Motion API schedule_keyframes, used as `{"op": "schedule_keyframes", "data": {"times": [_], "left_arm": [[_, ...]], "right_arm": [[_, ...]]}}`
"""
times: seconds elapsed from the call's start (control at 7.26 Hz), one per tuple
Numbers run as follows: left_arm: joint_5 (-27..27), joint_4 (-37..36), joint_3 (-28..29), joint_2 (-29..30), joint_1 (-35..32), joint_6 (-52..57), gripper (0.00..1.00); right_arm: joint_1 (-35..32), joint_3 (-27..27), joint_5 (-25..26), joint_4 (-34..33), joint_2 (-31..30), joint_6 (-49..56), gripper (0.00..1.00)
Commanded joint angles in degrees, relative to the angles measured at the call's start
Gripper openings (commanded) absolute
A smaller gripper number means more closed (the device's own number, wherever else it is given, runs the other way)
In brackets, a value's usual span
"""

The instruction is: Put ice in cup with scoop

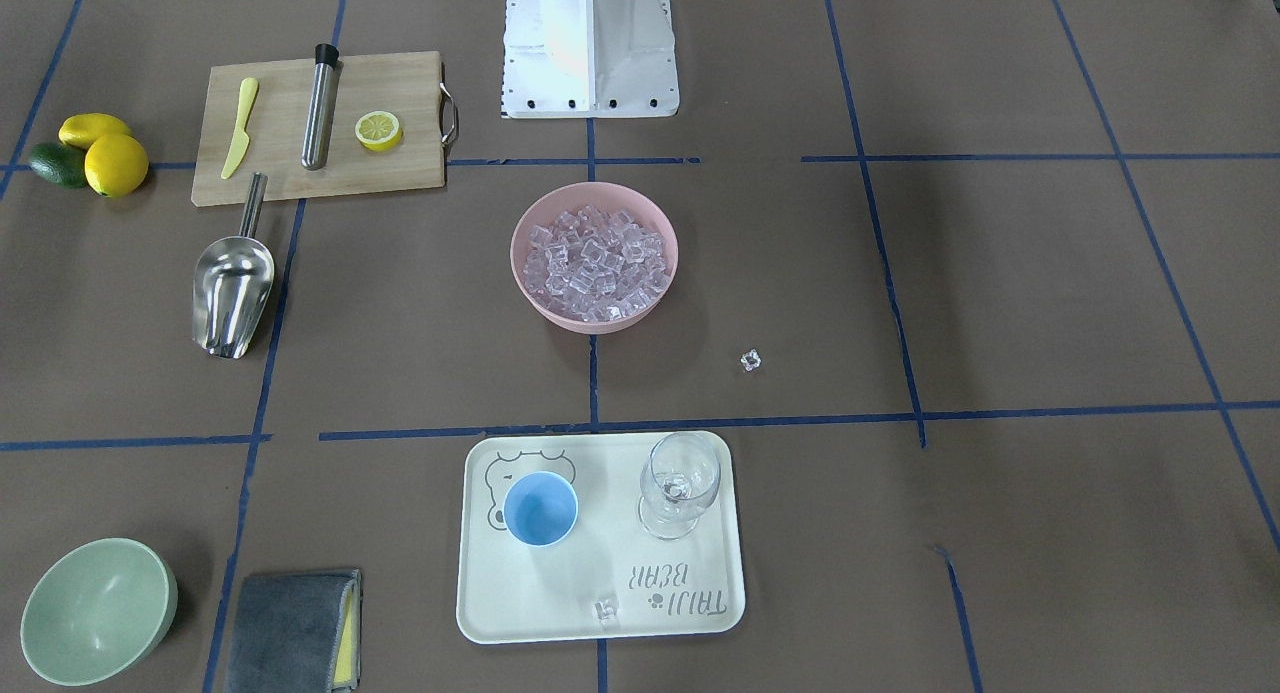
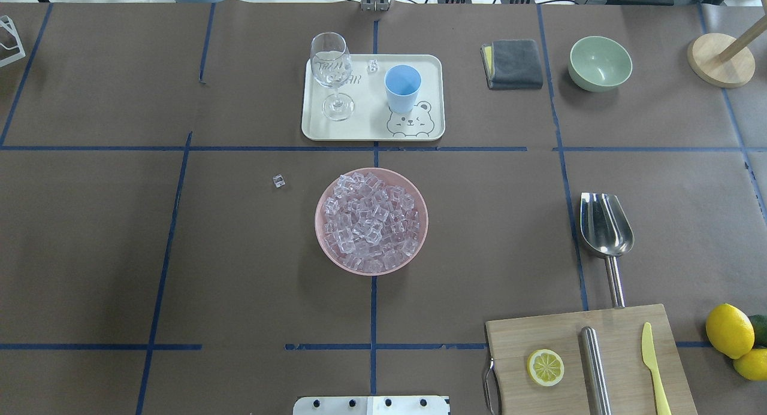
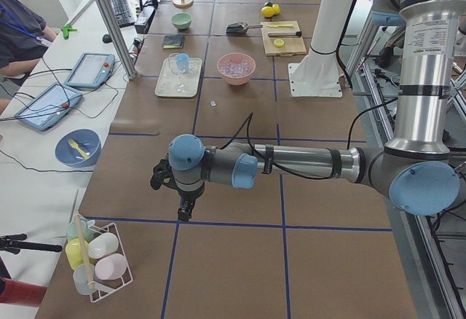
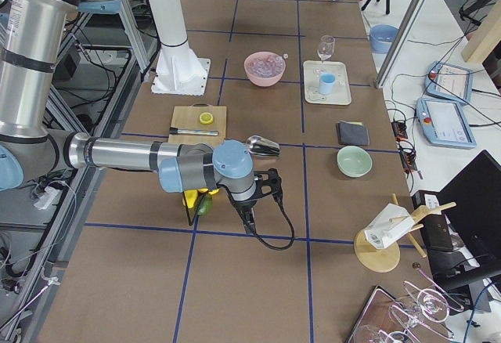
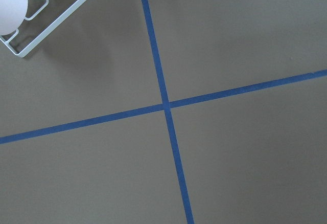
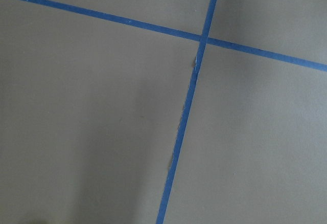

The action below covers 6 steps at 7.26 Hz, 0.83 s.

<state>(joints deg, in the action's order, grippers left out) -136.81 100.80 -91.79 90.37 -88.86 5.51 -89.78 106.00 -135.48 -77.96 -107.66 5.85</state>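
Observation:
The ice [image 1: 596, 255] is a heap of clear cubes in a pink bowl [image 2: 419, 247] at the table's middle. One loose cube [image 2: 278, 181] lies on the table and another [image 2: 373, 66] on the tray. The light-blue cup [image 2: 402, 87] stands upright on the white tray [image 2: 365, 124]. The steel scoop [image 2: 605, 223] lies on the table beside the cutting board. My left gripper [image 3: 186, 208] and right gripper [image 4: 249, 219] hang over the table's far ends, away from all of these. They are both open.
A clear stemmed glass [image 2: 331, 73] stands on the tray. A wooden cutting board [image 2: 623, 331] holds a lemon half, a steel cylinder and a yellow knife. Lemons [image 2: 730, 331], a green bowl [image 2: 600, 63] and a grey cloth [image 2: 513, 63] lie around. A white wire rack [image 5: 30, 19] is near my left gripper.

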Motion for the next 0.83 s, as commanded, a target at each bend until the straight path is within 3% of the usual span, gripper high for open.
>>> {"op": "schedule_keyframes", "data": {"times": [0.0, 0.41, 0.69], "left_arm": [[-0.47, 7.37, 0.29, 0.07, 0.09, 0.03, 1.0], [-0.47, 16.17, 0.64, 2.08, 0.52, 0.03, 1.0], [-0.47, 17.94, 5.09, 8.82, 2.28, -0.15, 1.0]], "right_arm": [[0.13, -2.09, -0.22, 0.26, 3.39, -0.66, 1.0], [2.49, -3.08, -0.39, 0.26, 7.01, -3.8, 1.0], [6.88, -2.64, -0.75, 0.52, 9.65, -12.49, 1.0]]}}
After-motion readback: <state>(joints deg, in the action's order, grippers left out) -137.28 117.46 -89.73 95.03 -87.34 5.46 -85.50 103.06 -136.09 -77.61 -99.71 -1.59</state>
